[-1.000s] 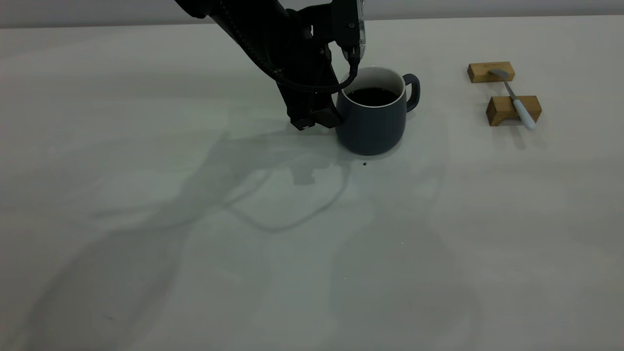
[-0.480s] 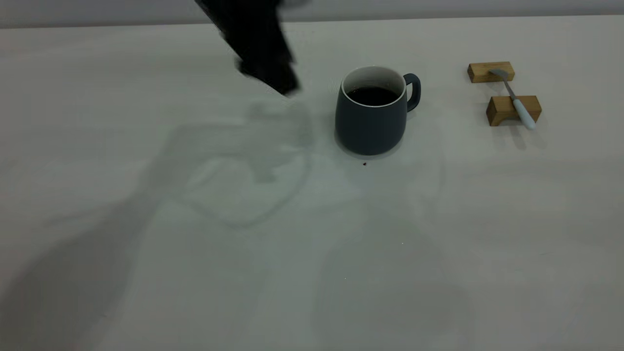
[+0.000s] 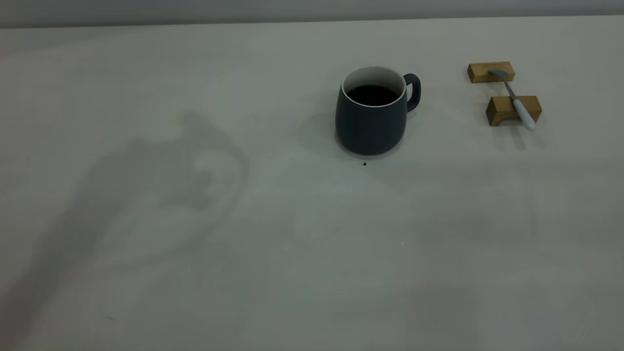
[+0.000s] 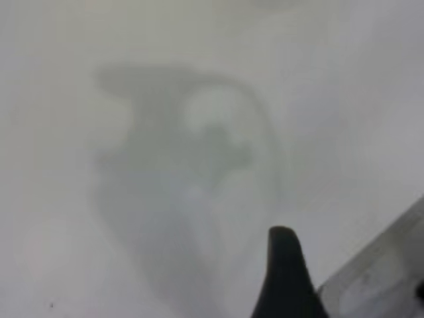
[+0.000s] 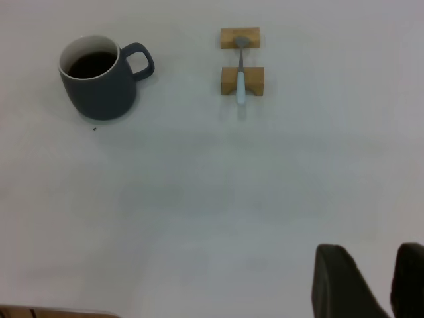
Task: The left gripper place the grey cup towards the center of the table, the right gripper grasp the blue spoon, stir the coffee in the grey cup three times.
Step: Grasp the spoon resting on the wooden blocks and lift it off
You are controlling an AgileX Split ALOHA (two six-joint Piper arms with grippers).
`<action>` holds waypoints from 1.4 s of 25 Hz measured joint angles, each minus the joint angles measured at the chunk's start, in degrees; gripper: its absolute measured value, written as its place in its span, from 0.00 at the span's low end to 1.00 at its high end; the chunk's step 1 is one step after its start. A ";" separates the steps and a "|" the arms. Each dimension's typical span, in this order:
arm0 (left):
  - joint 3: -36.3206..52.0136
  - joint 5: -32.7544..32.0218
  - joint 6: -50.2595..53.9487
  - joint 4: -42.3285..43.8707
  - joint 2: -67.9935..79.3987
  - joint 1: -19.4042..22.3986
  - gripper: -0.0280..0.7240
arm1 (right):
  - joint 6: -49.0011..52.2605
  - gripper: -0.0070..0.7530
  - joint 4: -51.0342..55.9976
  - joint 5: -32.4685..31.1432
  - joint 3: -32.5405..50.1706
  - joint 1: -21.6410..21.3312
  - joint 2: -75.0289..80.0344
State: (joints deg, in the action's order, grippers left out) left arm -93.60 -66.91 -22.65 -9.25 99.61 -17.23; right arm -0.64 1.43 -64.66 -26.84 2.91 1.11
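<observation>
Left arm has pulled right out of the exterior view since a second ago, leaving the grey cup [image 3: 373,112] of coffee [image 3: 373,95] alone mid-table [image 3: 292,243]. Blue spoon [image 3: 514,100] lies across two wooden blocks [image 3: 502,109] at far right. Right gripper [image 5: 376,281] hangs apart, jaws released; the left's are wide open

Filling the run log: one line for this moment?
cup: upright, released, holds coffee | spoon: across two wooden blocks, untouched | right gripper: high, away
</observation>
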 joint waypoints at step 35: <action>64.71 3.81 27.23 11.05 -62.18 0.00 0.82 | -0.07 0.32 0.00 0.00 0.00 0.00 0.00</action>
State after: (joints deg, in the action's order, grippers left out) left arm -28.89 -63.10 4.58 1.80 37.43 -17.23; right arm -0.71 1.43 -64.66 -26.84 2.91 1.11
